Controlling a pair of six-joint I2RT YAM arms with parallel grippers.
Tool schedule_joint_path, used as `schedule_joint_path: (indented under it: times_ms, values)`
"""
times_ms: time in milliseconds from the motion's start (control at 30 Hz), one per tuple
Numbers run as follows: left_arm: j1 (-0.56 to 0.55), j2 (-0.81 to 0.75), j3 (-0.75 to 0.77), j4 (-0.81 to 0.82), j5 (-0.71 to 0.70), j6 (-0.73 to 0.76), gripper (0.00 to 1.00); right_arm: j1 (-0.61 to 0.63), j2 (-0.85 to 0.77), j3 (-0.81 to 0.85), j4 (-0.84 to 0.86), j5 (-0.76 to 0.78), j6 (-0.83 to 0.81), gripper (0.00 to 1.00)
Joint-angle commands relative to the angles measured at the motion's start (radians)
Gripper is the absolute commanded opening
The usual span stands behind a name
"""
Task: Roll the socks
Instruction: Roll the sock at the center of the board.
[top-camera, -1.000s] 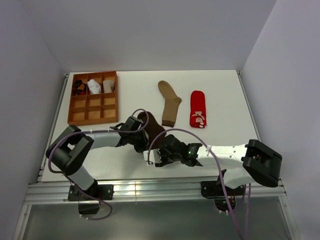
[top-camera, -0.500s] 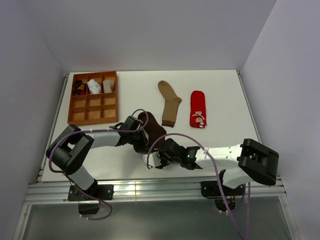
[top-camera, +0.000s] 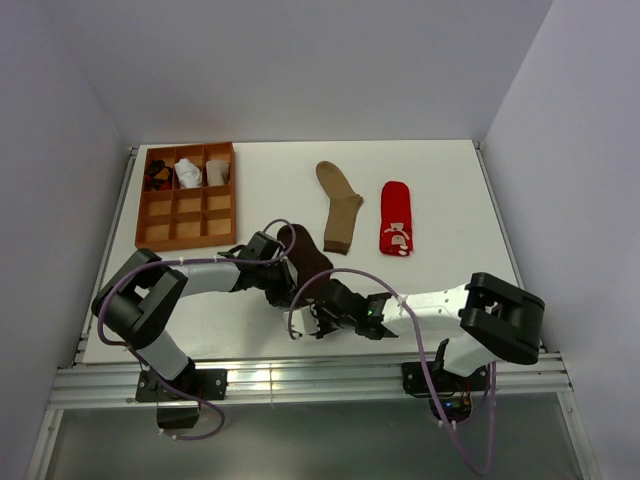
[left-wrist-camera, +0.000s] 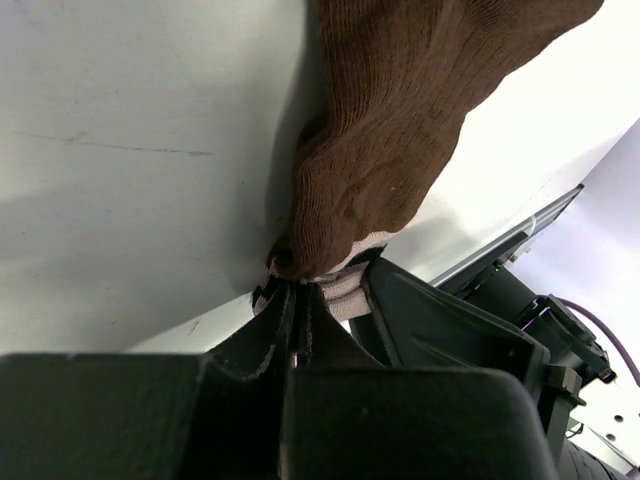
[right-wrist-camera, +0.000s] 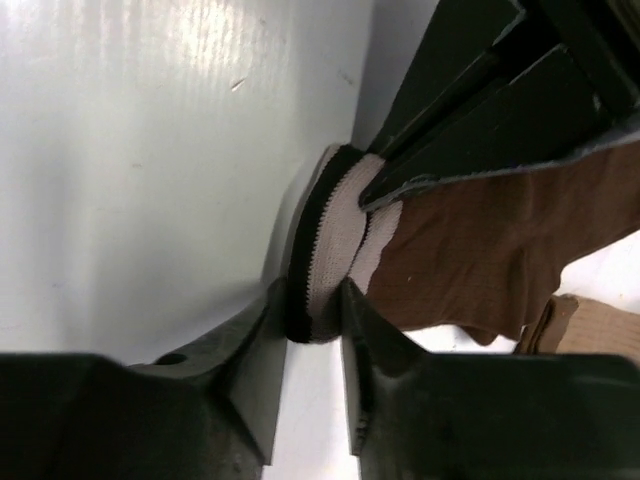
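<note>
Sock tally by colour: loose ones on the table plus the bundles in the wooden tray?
Dark brown sock: 1
Tan sock: 1
Red sock: 1
White sock bundles in the tray: 2
Dark sock bundle, same tray: 1
Total: 6

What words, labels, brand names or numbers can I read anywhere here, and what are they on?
No text can be read in any view.
The red ankle sock carries white figures, too small to tell whether any are letters.
The dark brown sock with the striped cuff, the plain tan sock and the brown wooden compartment tray show no lettering.
</note>
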Motion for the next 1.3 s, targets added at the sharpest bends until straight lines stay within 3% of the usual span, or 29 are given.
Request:
schedule_joint_path:
  times_ms: [0, 33, 133, 333, 467, 667, 1033, 1267]
  values:
    - [0.0, 0.016, -0.016, -0.142, -0.058, 0.055, 0.0, 0.007, 0.043, 0.051, -0.005, 0.031, 0.005, 0.31]
    - [-0.001, 0.013, -0.016, -0.144, -0.056, 0.057, 0.0, 0.009, 0.048, 0.062, -0.016, 0.028, 0.011, 0.25]
    - [-0.001, 0.008, -0.019, -0.144, -0.059, 0.058, 0.02, 0.006, 0.062, 0.1, -0.062, 0.001, 0.034, 0.2]
    - [0.008, -0.036, -0.068, -0.096, -0.056, 0.023, 0.16, -0.063, 0.093, 0.244, -0.296, -0.168, 0.079, 0.18]
    - [0.022, -0.072, -0.097, -0.069, -0.066, 0.002, 0.24, -0.161, 0.18, 0.409, -0.514, -0.364, 0.102, 0.18]
    - [0.04, -0.121, -0.143, -0.023, -0.083, -0.029, 0.34, -0.302, 0.327, 0.62, -0.758, -0.536, 0.122, 0.18]
    - [0.06, -0.239, -0.143, -0.065, -0.225, 0.003, 0.38, -0.471, 0.591, 0.849, -1.063, -0.795, 0.143, 0.18]
    - [0.054, -0.322, -0.116, -0.033, -0.378, 0.123, 0.4, -0.549, 0.744, 0.962, -1.183, -0.842, 0.169, 0.18]
